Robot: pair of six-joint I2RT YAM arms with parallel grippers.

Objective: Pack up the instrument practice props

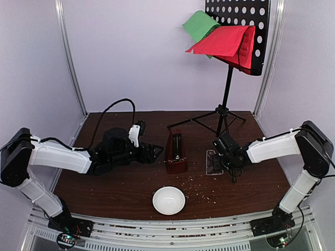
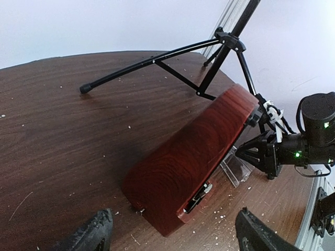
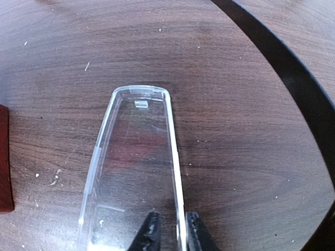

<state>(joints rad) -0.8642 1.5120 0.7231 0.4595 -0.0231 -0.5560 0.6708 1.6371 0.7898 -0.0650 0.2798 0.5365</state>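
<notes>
Right end effector [image 3: 172,218] pinches the cover [image 3: 133,172] by its right rim; cover's long axis runs up-frame, metronome [image 3: 4,157] at left edge.

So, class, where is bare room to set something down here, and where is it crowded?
Free: table front, either side of the bowl, though crumbed. Crowded: middle, where metronome, clear cover, stand, left tool and right tool meet.

music stand [image 1: 226,86]: top off-frame | clear cover [image 3: 136,172]: near end off-frame | green sheet [image 1: 200,23]: partly behind red sheet [image 1: 225,41]
</notes>
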